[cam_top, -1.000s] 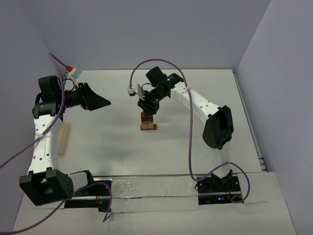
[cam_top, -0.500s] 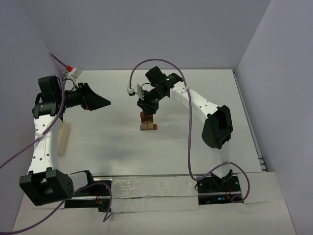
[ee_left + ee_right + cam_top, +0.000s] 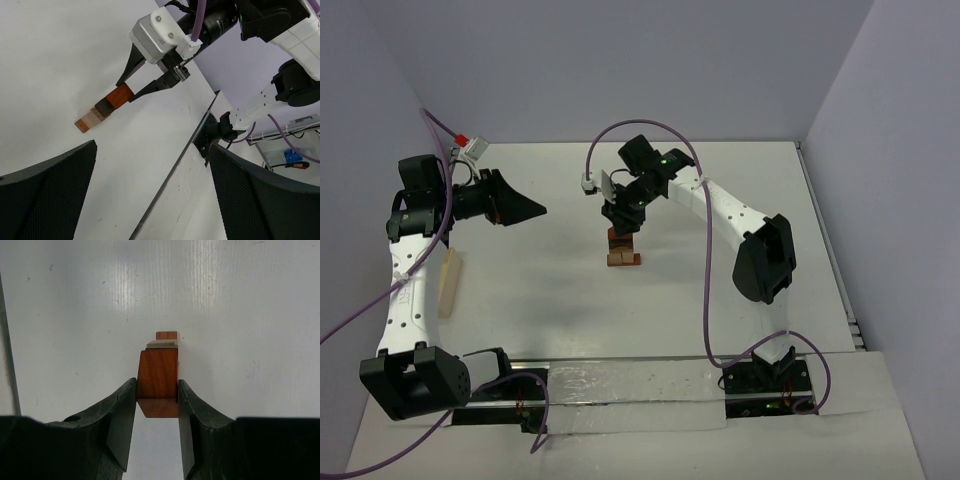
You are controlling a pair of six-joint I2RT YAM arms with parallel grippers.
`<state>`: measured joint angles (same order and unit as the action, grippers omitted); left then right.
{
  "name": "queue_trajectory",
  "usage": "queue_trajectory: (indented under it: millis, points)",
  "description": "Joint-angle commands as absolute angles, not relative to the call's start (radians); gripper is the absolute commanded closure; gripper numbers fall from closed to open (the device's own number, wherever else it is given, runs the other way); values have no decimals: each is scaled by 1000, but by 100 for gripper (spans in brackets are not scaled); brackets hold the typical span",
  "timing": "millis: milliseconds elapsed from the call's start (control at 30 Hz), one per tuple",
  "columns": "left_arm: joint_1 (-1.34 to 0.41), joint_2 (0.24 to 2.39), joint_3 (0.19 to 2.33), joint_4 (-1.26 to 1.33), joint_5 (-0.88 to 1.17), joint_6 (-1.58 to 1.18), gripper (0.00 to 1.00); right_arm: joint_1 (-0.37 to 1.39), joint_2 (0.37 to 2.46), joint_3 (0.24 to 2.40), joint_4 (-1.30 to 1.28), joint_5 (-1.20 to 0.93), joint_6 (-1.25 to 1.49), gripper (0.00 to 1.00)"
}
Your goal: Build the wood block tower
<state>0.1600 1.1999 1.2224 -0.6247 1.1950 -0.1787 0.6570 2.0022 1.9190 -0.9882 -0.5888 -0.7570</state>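
Risk: right gripper [image 3: 157, 383] clamped on reddish-brown block [image 3: 157, 365], tower [image 3: 620, 258] just below the grasp; skewed release or sideways nudge could topple it; left gripper [image 3: 530, 208] jaws apart, empty.

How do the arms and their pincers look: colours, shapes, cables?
The left arm and right arm have white links and black joints, each trailing a purple cable. The left pincer has black tapering fingers with mesh texture. The right pincer is black, with a white box at its base and a green light behind.
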Motion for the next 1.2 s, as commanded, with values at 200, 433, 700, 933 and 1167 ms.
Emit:
queue_trajectory:
  millis: [200, 433, 700, 933, 1167]
  points:
    - [167, 1198, 1235, -597, 1232, -169, 1, 644, 2005, 1940, -968, -607, -769, 81]
    - [169, 1197, 1233, -595, 1232, -170, 1, 644, 2010, 1939, -966, -612, -767, 80]
    - [169, 1198, 1233, -595, 1233, -169, 1, 644, 2011, 1928, -962, -613, -764, 79]
    - [169, 1197, 1233, -595, 1235, -172, 1, 644, 2017, 1925, -960, -612, -769, 79]
    - [170, 1198, 1232, -594, 1238, -172, 1, 644, 2023, 1922, -959, -612, -769, 78]
